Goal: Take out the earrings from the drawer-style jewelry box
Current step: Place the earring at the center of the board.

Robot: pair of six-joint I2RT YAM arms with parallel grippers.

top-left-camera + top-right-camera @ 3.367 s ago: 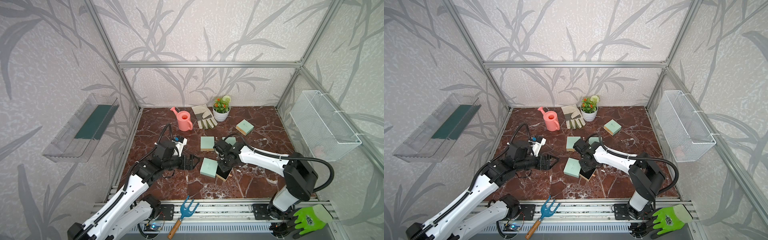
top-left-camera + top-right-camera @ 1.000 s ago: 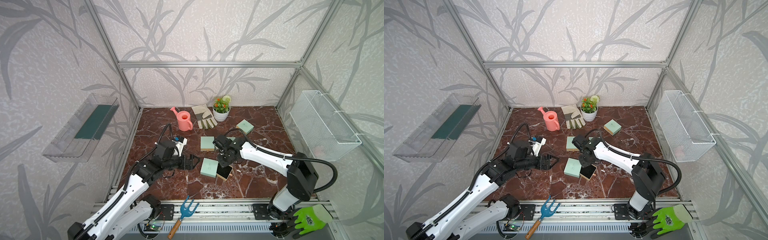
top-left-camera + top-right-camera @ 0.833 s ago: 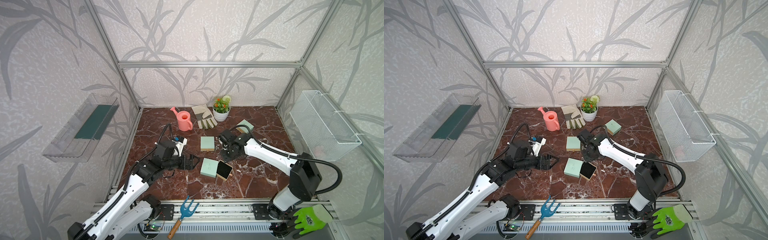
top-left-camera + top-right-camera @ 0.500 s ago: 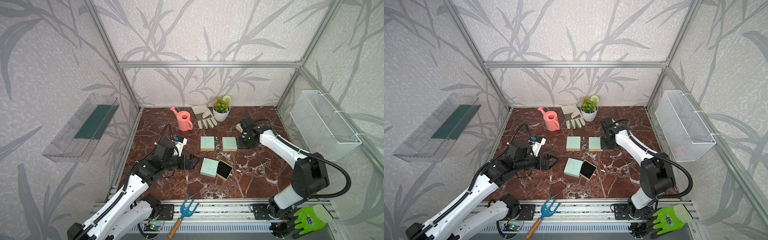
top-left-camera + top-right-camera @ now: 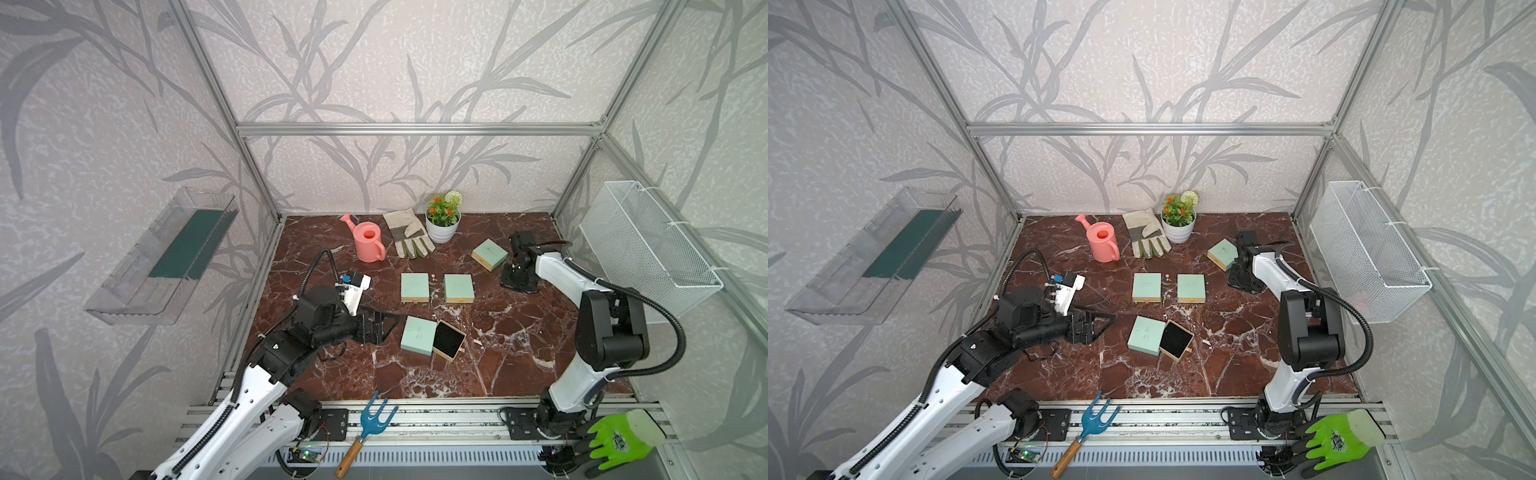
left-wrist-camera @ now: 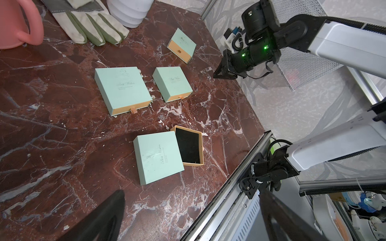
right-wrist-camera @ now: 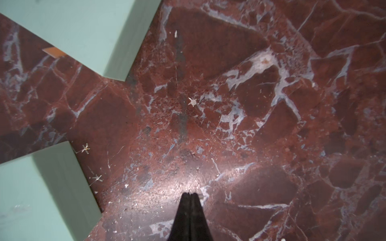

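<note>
My left gripper hangs spread wide, high over the marble, pointing at the sleeve and just short of it. The drawer sticks out of the sleeve's right side, black lining up. My right gripper is pinched together, tip down close to the stone toward the right wall, near the basket. Whether it touches the stone, or grips anything, I cannot tell. The earrings lie loose on the marble: one on bare stone ahead of that tip, two more just beside the edge of a box. Three closed boxes crowd the middle: two side by side, and a skewed box just beside the right gripper. The widest bare stretch I have is front right, between the drawer and the right arm's base. Along the back wall stand a can, a glove and a pot. Frame posts mark the corners, and a clear shelf hangs on the left wall. A fork lies on the front rail.
</note>
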